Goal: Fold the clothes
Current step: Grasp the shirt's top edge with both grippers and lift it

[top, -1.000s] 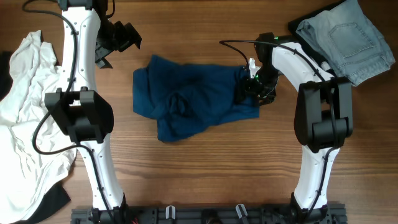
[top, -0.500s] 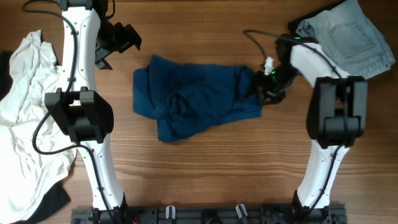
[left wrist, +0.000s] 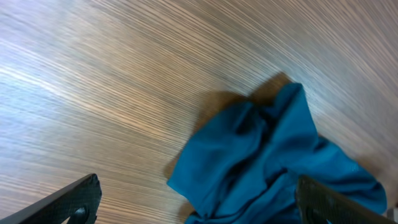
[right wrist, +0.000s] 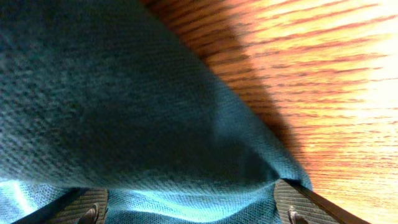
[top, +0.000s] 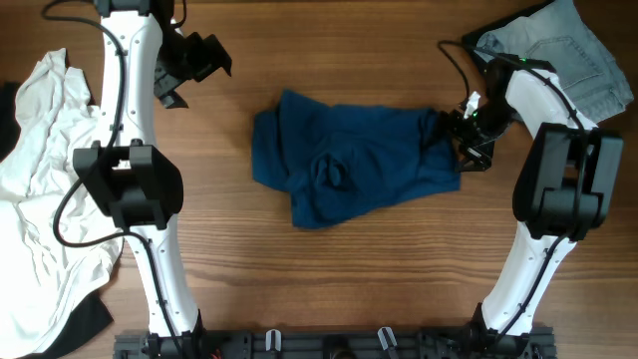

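White cotton sits farthest left: a large white shirt (top: 40, 189) lies rumpled along the edge of the wooden table (top: 299, 289), with a scrap of dark cloth (top: 85, 321) showing beneath its near corner. The left arm reaches up past it toward the far side of the table. The left gripper (top: 199, 68) hangs there over bare wood, its two fingers spread wide and nothing between them. It is well apart from both shirts. From its wrist camera I see only wood grain and one bunched corner of blue fabric.

Around the middle of the table, a little toward the right, lies the deep-blue T-shirt (top: 354, 165). It is crumpled rather than flat, with a knot of folds at its centre and a ragged lower edge. No part of it is folded neatly yet.

At the shirt's right-hand edge is the right gripper (top: 469, 140), low against the fabric. In its wrist view the fingers (right wrist: 292, 208) stand far apart with blue cloth bulging between them, so the jaws look parted, not pinched.

Beyond it, in the far right corner, rest the pale denim jeans (top: 558, 55), back pocket up, apart from the blue shirt.
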Tool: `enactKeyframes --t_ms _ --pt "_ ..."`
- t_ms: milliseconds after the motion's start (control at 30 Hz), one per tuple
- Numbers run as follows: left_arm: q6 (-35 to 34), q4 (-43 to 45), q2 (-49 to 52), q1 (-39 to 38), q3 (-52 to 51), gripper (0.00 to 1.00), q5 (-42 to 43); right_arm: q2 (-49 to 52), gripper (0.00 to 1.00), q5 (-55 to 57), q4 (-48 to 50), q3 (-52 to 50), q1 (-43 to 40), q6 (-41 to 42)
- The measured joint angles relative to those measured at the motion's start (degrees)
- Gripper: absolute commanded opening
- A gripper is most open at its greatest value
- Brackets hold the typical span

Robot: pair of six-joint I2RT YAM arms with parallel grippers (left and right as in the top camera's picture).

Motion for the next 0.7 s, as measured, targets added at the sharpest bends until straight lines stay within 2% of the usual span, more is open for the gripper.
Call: enactKeyframes --t_ms 167,333,467,567,700 --pt "4.55 5.38 -0.2 -3.41 -5.62 0.98 9.38 -0.07 0.91 1.05 -0.33 0.39 0.48 0.0" --pt "6.45 10.4 -0.33 -3.19 -22.12 0.95 16.31 1.11 0.96 1.55 -2.8 2.73 0.37 -0.79" --pt "8.46 21.84 -0.33 -2.43 -36.46 0.98 24.94 2.51 0.97 3.37 -5.18 5.31 0.09 -1.44" --pt "8.59 26.75 -1.95 -2.84 -41.53 1.0 31.87 3.41 0.97 5.27 -6.73 7.21 -0.31 -2.69" --pt "9.57 33.51 -2.14 -4.57 -42.8 1.0 37.24 3.87 0.97 6.36 -7.78 8.72 -0.74 -5.16"
